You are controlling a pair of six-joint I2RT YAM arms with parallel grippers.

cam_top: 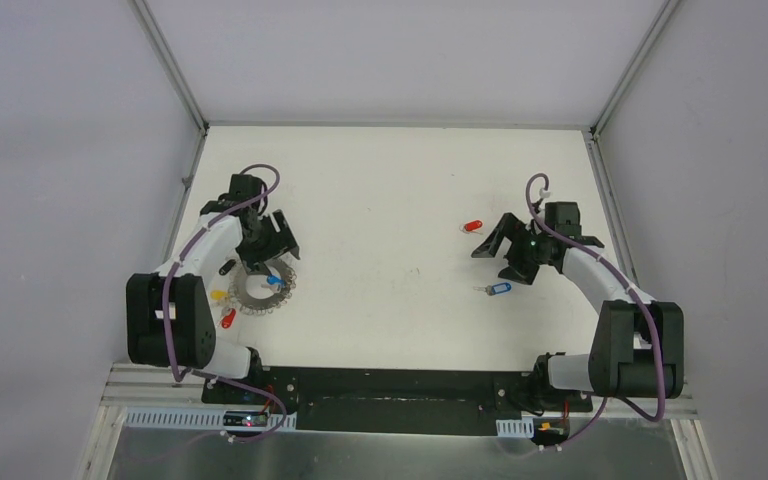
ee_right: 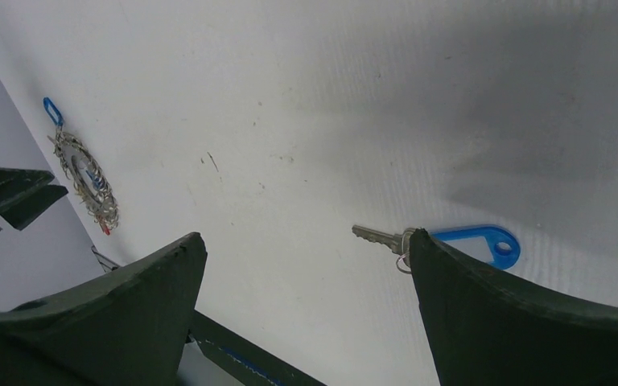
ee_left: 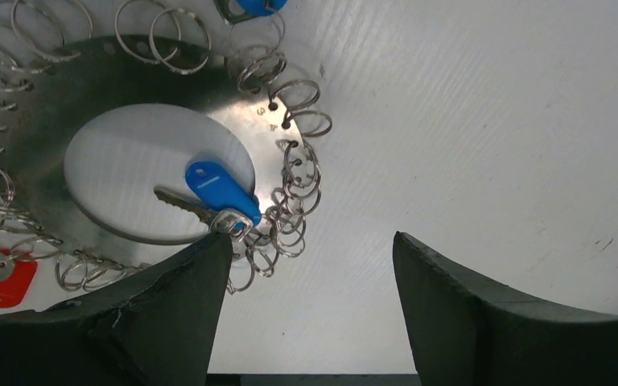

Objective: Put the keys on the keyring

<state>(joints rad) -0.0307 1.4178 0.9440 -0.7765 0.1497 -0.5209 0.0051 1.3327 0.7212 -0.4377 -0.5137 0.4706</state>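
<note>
The keyring is a flat grey metal ring with many wire loops, lying at the near left. In the left wrist view, the ring has a blue-tagged key lying across its hole and rim. My left gripper hovers over the ring's far right side, open and empty. A loose blue-tagged key lies at the right, and a loose red-tagged key lies farther back. My right gripper is open and empty. Its right finger partly covers the blue key.
Yellow and red tags hang off the ring's left and near side. A red tag and another blue tag show at the ring's rim. The table's black front rail runs along the near edge.
</note>
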